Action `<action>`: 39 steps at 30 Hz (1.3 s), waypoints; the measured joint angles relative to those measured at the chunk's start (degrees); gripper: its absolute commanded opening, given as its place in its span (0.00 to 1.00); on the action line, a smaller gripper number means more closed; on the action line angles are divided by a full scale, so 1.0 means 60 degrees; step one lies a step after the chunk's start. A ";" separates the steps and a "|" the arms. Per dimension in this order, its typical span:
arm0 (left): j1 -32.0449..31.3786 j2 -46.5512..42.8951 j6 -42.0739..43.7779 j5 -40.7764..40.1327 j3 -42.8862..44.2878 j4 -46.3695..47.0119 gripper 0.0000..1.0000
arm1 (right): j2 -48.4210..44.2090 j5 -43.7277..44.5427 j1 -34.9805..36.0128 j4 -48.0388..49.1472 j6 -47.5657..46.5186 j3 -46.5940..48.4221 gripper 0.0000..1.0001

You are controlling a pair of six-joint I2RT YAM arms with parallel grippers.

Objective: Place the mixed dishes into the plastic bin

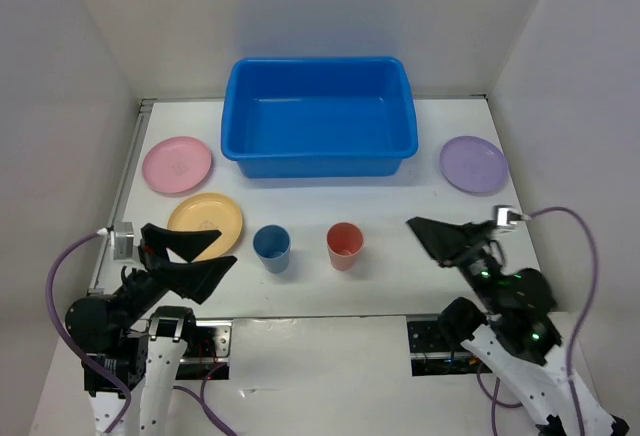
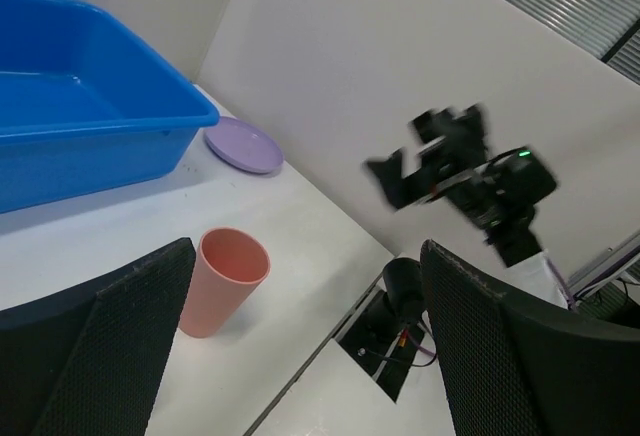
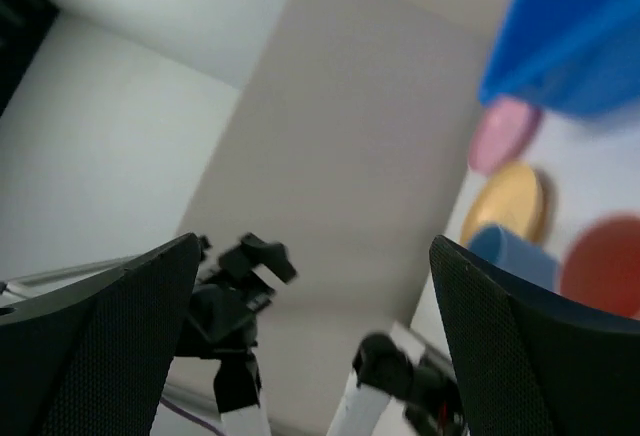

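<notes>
The blue plastic bin [image 1: 318,116] stands empty at the back middle. The pink plate [image 1: 177,165] and the yellow-orange plate [image 1: 205,221] lie at the left, the lilac plate [image 1: 473,164] at the right. The blue cup [image 1: 271,248] and the coral red cup [image 1: 345,246] stand upright in front of the bin. My left gripper [image 1: 225,250] is open and empty, over the near edge of the yellow-orange plate, left of the blue cup. My right gripper [image 1: 425,241] is open and empty, right of the coral red cup. The left wrist view shows the coral red cup [image 2: 222,281], the lilac plate [image 2: 243,146] and the bin [image 2: 80,116].
White walls close the table on the left, back and right. The table's near edge and the arm bases [image 1: 440,341] lie just behind both grippers. The right wrist view is blurred and shows the bin [image 3: 580,36], pink plate [image 3: 505,134] and blue cup [image 3: 510,256].
</notes>
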 measured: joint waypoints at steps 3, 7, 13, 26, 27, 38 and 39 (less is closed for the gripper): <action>0.0000 0.0029 0.0178 0.0033 0.0135 -0.0095 0.99 | -0.0018 0.0627 0.0000 -0.0058 -0.1435 0.2004 1.00; -0.0146 0.0670 0.0841 -0.0058 0.0871 -0.0386 0.99 | -0.0098 0.1264 0.0000 0.1224 -0.3362 0.2929 1.00; -0.0302 0.2113 0.1789 -0.0204 0.1887 -0.0619 0.99 | 0.2251 0.2062 0.0000 0.1534 -0.5231 0.3668 1.00; -0.0368 0.6309 0.3260 -0.0299 0.3592 -0.0477 0.99 | 0.7118 0.4149 -0.0860 0.0652 -0.5617 0.4863 0.64; -0.0368 0.6459 0.3308 -0.0302 0.3639 -0.0441 0.99 | 0.7431 0.4156 -0.0882 0.0641 -0.5555 0.5056 0.64; -0.0368 0.7187 0.3996 -0.0200 0.4025 -0.0193 0.99 | 0.9941 0.0051 -0.5745 0.1665 -0.3869 0.5067 0.72; -0.0368 0.7151 0.4025 -0.0204 0.4022 -0.0146 0.99 | 0.9952 -0.0357 -0.6408 0.1698 -0.3639 0.4860 0.72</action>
